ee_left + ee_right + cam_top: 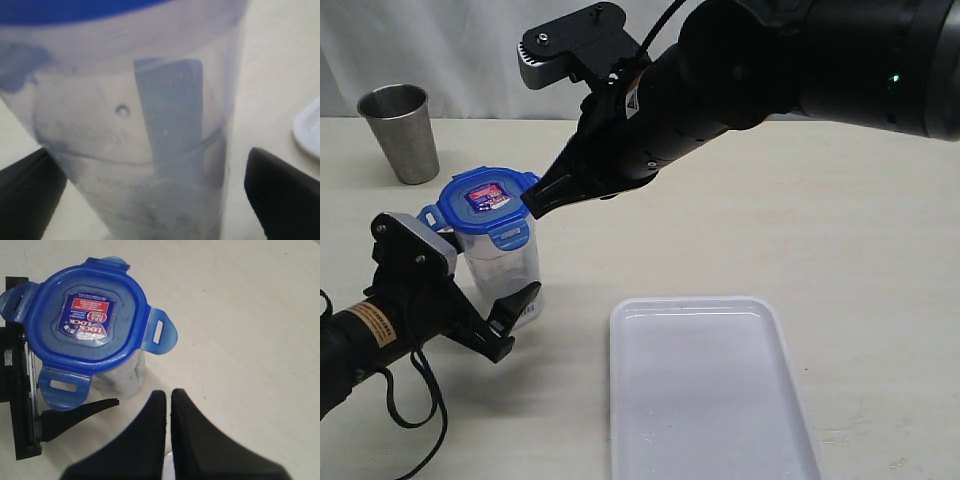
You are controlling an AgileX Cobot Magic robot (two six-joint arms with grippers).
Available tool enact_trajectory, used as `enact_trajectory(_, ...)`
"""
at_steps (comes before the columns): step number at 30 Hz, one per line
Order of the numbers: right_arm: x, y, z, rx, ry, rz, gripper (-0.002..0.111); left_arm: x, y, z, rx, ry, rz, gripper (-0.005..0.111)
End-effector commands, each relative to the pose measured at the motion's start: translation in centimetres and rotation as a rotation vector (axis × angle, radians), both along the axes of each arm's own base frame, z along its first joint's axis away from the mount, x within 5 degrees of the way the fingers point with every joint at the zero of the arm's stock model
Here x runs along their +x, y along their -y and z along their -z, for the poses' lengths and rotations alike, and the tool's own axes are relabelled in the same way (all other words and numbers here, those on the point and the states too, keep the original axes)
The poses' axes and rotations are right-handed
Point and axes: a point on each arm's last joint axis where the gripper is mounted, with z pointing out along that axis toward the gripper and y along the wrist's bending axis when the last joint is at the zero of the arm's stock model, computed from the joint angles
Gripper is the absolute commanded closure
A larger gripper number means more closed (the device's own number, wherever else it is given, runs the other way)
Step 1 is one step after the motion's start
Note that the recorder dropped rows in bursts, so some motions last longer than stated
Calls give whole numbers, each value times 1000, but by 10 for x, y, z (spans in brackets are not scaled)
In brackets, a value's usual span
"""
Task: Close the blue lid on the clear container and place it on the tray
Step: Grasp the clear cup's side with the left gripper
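Observation:
The clear container stands upright on the table with the blue lid resting on its rim. In the right wrist view the blue lid shows its sticker, and its flaps stick outward. My left gripper is open and straddles the container's lower part. In the left wrist view there is a gap between the clear container and one of the fingers. My right gripper is shut with nothing in it, its tip at the lid's right edge. The tray lies flat to the container's right.
A grey steel cup stands at the back left, behind the container. The right arm's dark body stretches across the upper middle of the scene. A corner of the tray shows in the left wrist view.

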Motion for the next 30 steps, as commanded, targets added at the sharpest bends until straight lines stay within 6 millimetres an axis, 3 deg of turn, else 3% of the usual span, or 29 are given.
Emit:
enact_trajectory(1, 0, 3, -4, 2, 21, -3, 104, 2, 2, -2, -16, 21, 2, 11)
enact_trajectory(30, 2, 0, 5, -1, -4, -3, 104, 11, 4, -8, -39, 67, -15, 11)
